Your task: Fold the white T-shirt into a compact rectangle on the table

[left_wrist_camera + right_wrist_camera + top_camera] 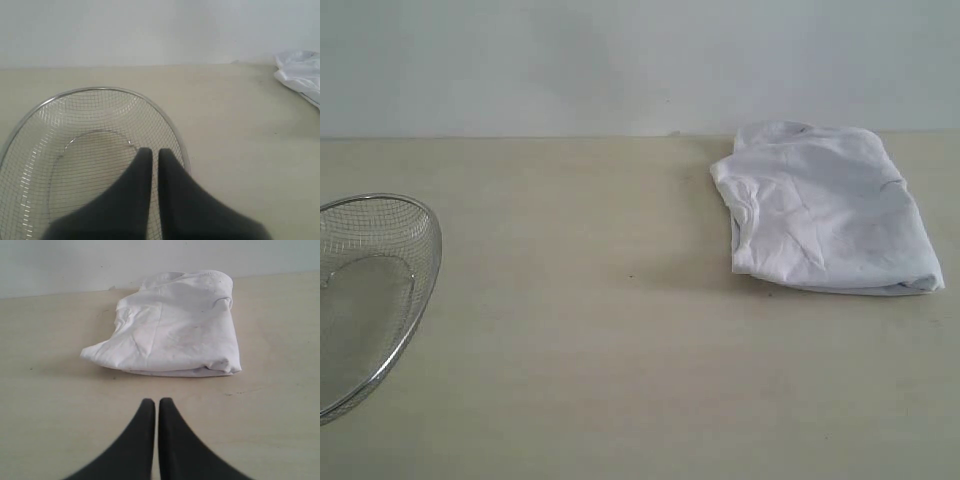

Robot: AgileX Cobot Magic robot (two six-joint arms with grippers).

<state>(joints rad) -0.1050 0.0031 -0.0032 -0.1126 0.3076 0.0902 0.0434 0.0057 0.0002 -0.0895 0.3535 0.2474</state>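
The white T-shirt (825,208) lies folded into a rough rectangle at the far right of the pale beige table (620,330), plain white side up. It also fills the middle of the right wrist view (175,330), and a corner of the T-shirt (302,75) shows in the left wrist view. My right gripper (152,402) is shut and empty, a short way back from the shirt's near edge. My left gripper (151,153) is shut and empty above the wire basket. Neither gripper shows in the exterior view.
A round wire-mesh metal basket (415,300) stands at the table's left edge, with the basket's rim (100,91) under the left gripper. A pale wall (620,60) rises behind the table's far edge.
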